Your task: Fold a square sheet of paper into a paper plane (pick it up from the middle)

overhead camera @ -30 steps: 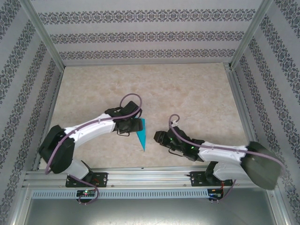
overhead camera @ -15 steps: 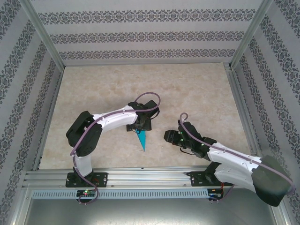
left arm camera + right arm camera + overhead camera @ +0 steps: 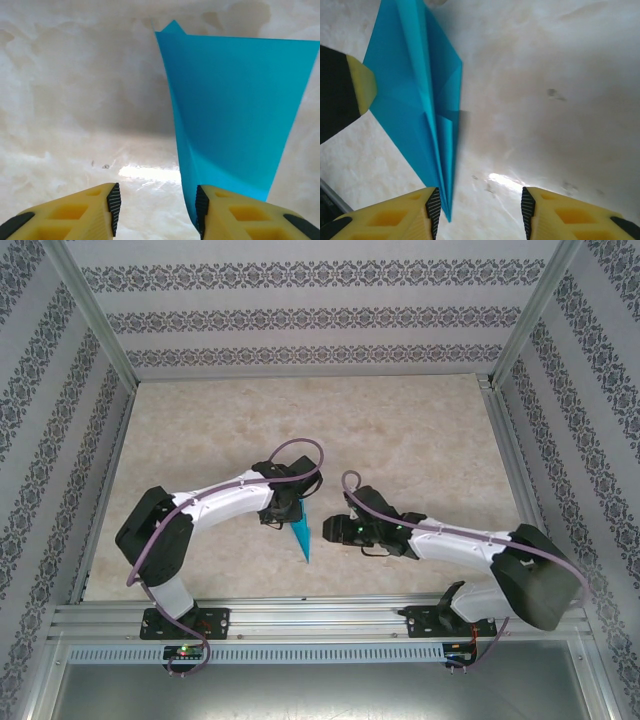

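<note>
The work surface is a beige marble-patterned table (image 3: 420, 430). It is enclosed by wallpapered walls (image 3: 300, 315) and has an aluminium frame (image 3: 300, 612) along its near edge.

**Position of the workpiece.** The paper plane (image 3: 303, 535) lies on the table near the front edge, between the two arms. It is already a slim teal dart. From overhead, its long axis runs far to near, with the wide tail away from the bases and the point towards them. The right wrist view shows the centre crease and the layered flaps.

**Left gripper** (image 3: 283, 512). It sits at the tail end of the plane. Its jaws are spread and bare table shows between them. In its own wrist view the paper edge meets the inner pad of the right-hand finger (image 3: 204, 212). That sheet looks raised off the table, but I cannot tell whether it is being pressed.

**Right gripper** (image 3: 333, 530). It sits just beside the plane on the right and pinches nothing; its jaws are also apart over bare table. The plane's point lies just inside the gap, next to the left-hand finger (image 3: 432, 205). I cannot tell whether they touch.

**Governing relation.** From the right gripper, the dart runs straight ahead and slightly to its left, so the jaws would close across the crease. The left gripper is the nearer one to the paper. A pick from the middle would probably need a small sideways shift onto the crease.
</note>
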You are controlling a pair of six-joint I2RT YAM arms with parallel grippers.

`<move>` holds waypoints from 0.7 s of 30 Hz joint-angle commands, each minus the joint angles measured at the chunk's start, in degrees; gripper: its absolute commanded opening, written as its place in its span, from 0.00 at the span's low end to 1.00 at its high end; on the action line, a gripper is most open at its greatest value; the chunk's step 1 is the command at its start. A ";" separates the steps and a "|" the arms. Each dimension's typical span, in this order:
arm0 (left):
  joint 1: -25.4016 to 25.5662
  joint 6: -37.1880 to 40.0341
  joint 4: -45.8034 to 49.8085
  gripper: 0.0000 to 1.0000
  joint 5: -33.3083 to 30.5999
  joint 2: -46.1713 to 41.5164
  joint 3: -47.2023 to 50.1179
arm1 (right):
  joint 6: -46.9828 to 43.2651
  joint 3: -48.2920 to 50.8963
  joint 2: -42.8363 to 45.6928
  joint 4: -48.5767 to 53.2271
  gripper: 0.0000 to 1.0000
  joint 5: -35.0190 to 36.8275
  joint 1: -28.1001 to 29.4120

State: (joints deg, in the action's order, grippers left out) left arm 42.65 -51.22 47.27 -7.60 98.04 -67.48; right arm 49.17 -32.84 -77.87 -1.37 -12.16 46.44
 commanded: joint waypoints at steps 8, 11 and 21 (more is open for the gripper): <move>-2.13 0.95 -3.29 0.42 0.78 -3.22 5.01 | -1.35 -6.31 -11.44 -7.94 0.49 -5.15 2.11; -2.26 1.29 -3.68 0.42 1.17 -3.51 5.41 | -0.98 -7.41 -13.63 -9.24 0.50 -5.53 2.34; -2.40 1.49 -4.37 0.43 1.40 -3.04 5.59 | -0.24 -8.05 -17.53 -14.77 0.50 -8.99 2.63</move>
State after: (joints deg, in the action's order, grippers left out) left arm 40.80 -50.57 44.10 -6.20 95.88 -62.52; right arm 49.10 -39.70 -94.41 -12.84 -19.07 48.27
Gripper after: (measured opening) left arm 0.425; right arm 0.499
